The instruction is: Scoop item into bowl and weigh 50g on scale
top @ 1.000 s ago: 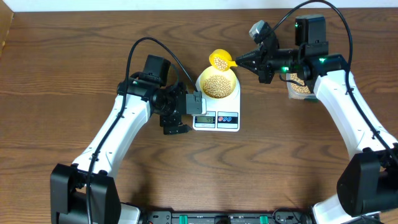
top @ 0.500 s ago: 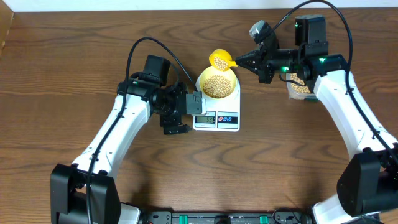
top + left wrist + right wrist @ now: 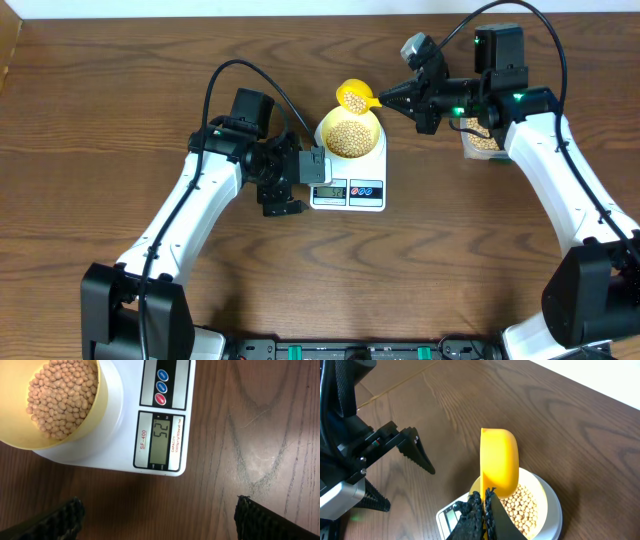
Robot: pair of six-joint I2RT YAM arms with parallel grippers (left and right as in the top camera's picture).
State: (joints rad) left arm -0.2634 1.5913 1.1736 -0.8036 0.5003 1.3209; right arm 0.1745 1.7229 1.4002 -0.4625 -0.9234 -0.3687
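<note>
Overhead: your right end effector (image 3: 384,100) gripped the scoop (image 3: 352,97), left end effector (image 3: 298,182) gaped empty; tipping beans (image 3: 350,138) risked overfilling bowl (image 3: 323,133) further.

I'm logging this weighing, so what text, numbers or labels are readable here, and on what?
"52" on the display of the scale.
"SF-400" in red, beside the display.
"CAPACITY" on the display's other side; the figures after it are too small to read.
Labels on the buttons: too blurred to read.
Nothing else bears text.
</note>
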